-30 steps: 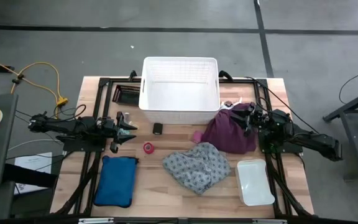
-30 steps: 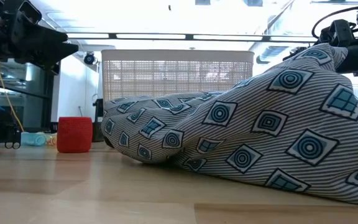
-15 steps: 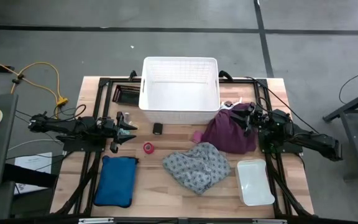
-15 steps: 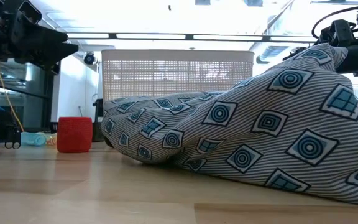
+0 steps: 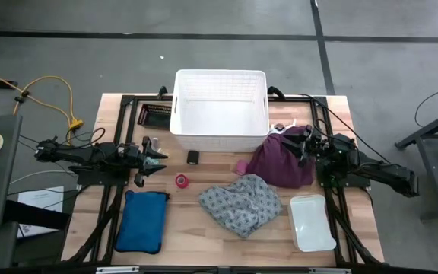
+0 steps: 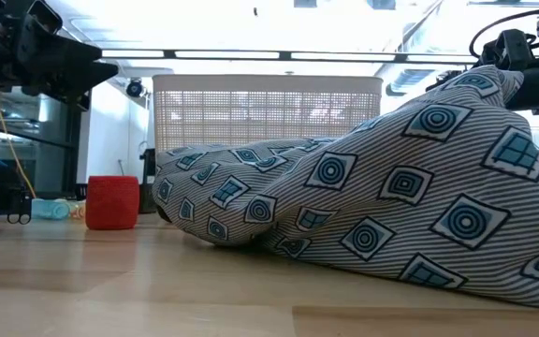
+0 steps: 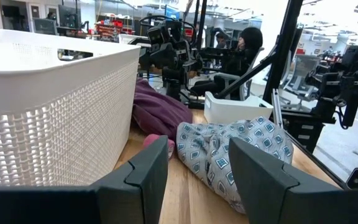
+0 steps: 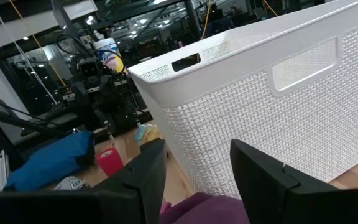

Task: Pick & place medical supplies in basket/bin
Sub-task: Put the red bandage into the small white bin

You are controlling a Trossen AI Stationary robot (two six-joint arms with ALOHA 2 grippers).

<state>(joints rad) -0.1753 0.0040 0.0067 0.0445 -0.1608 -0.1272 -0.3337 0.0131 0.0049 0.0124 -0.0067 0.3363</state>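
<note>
Two soft cloths, purple cloth (image 5: pixel 281 161) bunched in right gripper (image 5: pixel 304 147), grey cloth (image 5: pixel 242 203) crumpled, woven white basket (image 5: pixel 220 107) rigid, left gripper (image 5: pixel 158 161) part open, free.

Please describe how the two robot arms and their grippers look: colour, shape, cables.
Both arms are black and jointed, with thin black cables along them. The left gripper and right gripper each end in two broad, flat, dark grey jaws with angled edges.

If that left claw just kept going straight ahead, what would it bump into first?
Probably the grey patterned cloth, which lies straight ahead between the left gripper's open fingers; the white basket sits just off to one side.
</note>
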